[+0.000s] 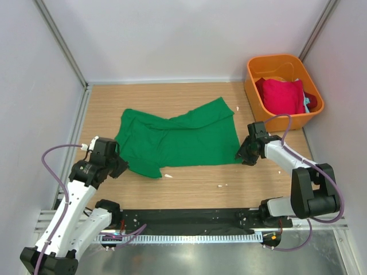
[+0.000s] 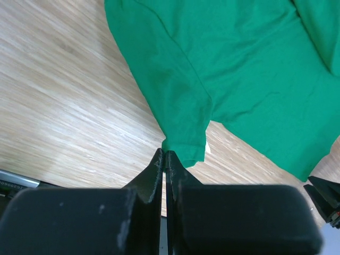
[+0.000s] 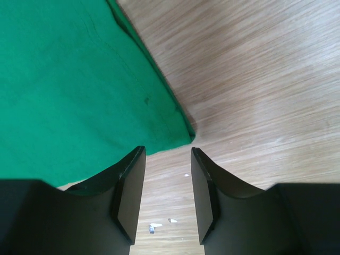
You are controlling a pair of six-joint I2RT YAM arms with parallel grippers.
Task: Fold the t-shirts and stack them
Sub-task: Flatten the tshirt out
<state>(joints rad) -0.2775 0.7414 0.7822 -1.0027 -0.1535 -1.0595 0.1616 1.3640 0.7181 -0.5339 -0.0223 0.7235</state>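
The left claw (image 1: 120, 165) sits at the near-left sleeve (image 2: 183, 122) of the green t-shirt (image 1: 183, 137), its jaws pressed together with the tips right at the sleeve hem. The sleeve's edge is pinched between them. Shut like this, it can lift the sleeve. A forward move would likely fold the sleeve over the body of the green t-shirt.

The right claw (image 3: 166, 159) hovers at the green t-shirt's near-right hem corner (image 3: 186, 133) with its jaws apart and the corner just beyond the gap, not yet inside it. If it closes from here it may catch only the very tip of the corner, or bare tabletop (image 1: 195, 183). A pinch that thin could slip out partway through a fold.

The green t-shirt lies spread on the tabletop but not flat. Its far-right part is rumpled and doubled over. If only one claw has cloth, a lift would probably drag the garment askew and make the fold crooked.

Beyond the green t-shirt's far-right corner stands the orange bin (image 1: 255, 94), holding the red t-shirt (image 1: 284, 94) and a sliver of teal cloth (image 1: 308, 102). A wide swing of the right arm could knock it.
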